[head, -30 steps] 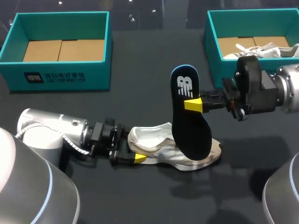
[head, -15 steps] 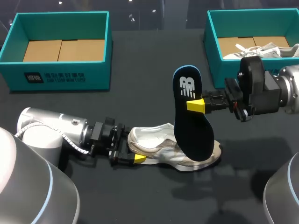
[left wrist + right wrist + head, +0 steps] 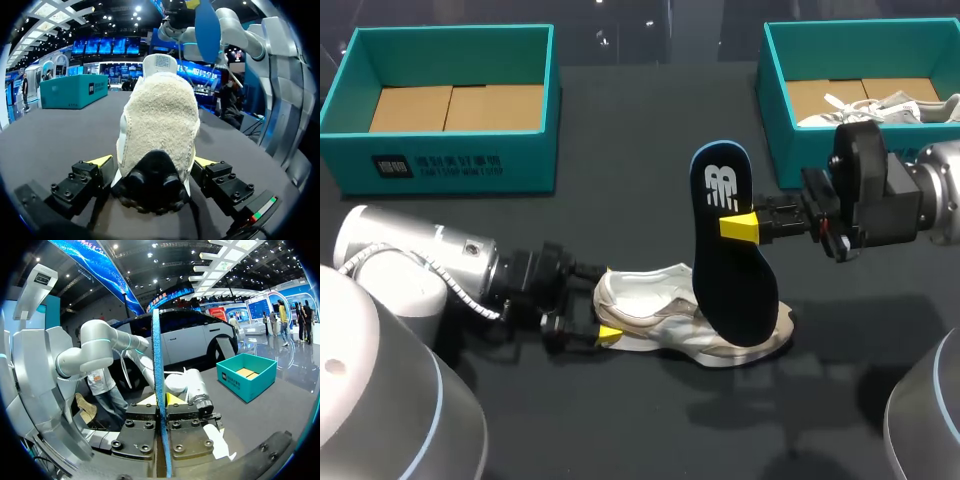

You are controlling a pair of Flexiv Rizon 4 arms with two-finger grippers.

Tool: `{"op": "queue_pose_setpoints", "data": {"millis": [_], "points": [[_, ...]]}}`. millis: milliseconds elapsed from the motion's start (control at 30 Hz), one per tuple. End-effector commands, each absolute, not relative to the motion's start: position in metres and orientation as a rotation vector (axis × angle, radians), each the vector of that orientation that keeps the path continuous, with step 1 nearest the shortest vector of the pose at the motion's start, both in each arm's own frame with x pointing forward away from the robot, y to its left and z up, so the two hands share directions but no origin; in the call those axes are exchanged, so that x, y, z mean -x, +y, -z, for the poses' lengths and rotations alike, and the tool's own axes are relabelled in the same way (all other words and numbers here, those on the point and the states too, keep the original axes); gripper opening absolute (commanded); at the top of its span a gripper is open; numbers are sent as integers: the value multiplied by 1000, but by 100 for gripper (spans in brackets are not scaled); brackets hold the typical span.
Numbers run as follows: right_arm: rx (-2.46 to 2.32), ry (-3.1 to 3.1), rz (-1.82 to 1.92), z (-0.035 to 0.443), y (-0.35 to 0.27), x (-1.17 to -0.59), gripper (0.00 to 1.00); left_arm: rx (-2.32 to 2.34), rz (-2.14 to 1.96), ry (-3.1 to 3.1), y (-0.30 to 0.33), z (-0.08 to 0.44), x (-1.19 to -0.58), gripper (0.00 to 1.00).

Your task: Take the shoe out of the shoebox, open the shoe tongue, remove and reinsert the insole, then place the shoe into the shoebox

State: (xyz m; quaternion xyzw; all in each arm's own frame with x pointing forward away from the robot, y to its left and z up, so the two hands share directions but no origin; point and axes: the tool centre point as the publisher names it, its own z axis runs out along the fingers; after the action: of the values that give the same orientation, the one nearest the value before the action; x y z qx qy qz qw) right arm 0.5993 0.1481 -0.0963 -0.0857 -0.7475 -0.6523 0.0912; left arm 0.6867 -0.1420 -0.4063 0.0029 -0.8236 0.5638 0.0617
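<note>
Yellow-tipped fingers [image 3: 175,399] of the right gripper [image 3: 738,226] are clamped flat on the insole [image 3: 730,270] from both faces, pinching it about a third of the way down from its heel end. The insole hangs nearly upright over the table [image 3: 640,140], heel end up. Its upper face is dark and smooth, with a white logo near the heel, and it has a thin blue edge. In the right wrist view it shows edge-on as a narrow blue strip with a rough, grainy texture. Its toe end overlaps the front of the shoe [image 3: 660,315]; whether the two touch cannot be told.

On the left gripper [image 3: 152,162], the yellow tips stand open on opposite sides of the shoe's heel, so it is not grasping the shoe. The shoe lies on the dark matte table with its toe pointing toward the right arm. It is cream and white with greyish panels. From the left wrist its heel looks nubby and fleece-like, with a glossy black moulded patch low down. The tongue stands up beyond, carrying a white label whose print is too small to read.

Two teal, open-topped cardboard shoeboxes with brown floors sit at the far side. The left shoebox [image 3: 450,150] has a dark printed mark on its front wall. The right shoebox [image 3: 775,120] holds another pale shoe [image 3: 890,105].
</note>
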Motion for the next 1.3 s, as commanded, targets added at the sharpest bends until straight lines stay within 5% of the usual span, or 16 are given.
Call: {"op": "queue_pose_setpoints", "data": {"millis": [33, 567, 833, 1300], "points": [[258, -2223, 1938, 96, 149, -598, 0, -20, -1674, -2527, -136, 395, -679, 100], [258, -2223, 1938, 96, 149, -598, 0, 3, -1606, -2582, -132, 390, -680, 100], [258, -2223, 1938, 96, 149, -598, 0, -59, -1048, -2949, -129, 384, -683, 100], [258, -2223, 1938, 96, 149, -598, 0, -59, -1048, -2949, -129, 384, -683, 100]]}}
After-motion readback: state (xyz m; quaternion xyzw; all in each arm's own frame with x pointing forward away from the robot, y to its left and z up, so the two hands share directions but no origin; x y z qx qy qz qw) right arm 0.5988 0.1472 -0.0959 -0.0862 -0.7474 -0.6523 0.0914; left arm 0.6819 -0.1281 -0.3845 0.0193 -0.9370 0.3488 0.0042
